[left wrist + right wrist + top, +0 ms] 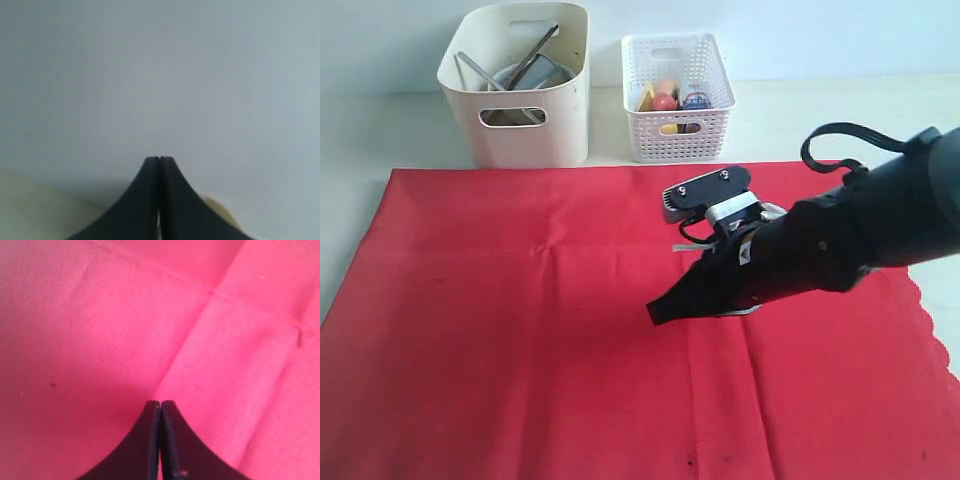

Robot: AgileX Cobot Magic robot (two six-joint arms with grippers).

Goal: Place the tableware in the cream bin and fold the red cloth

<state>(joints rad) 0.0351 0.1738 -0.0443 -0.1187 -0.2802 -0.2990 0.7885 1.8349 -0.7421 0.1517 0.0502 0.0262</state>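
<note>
Beneath the right gripper (657, 314), the large bright red cloth (520, 330) with one scalloped edge is lying flat over the pale bench (820, 110). Only the exterior view is showing most of it, while the right wrist view is filling with red fabric and creases. Beyond that gripper, past the cloth's far edge, the tall cream plastic bin (530, 140) is standing with grey and dark tableware (525, 72) poking out. The white lattice-sided basket (678, 135) just beside it is holding coloured food items (665, 98). The black right arm (860, 230) is covering part of the cloth. Its gripper is pressed fully together, gripping nothing; whether it is touching the cloth I cannot tell. The left gripper (159, 160), appearing only in the left wrist view, is likewise closed and empty before a blank pale surface.
</note>
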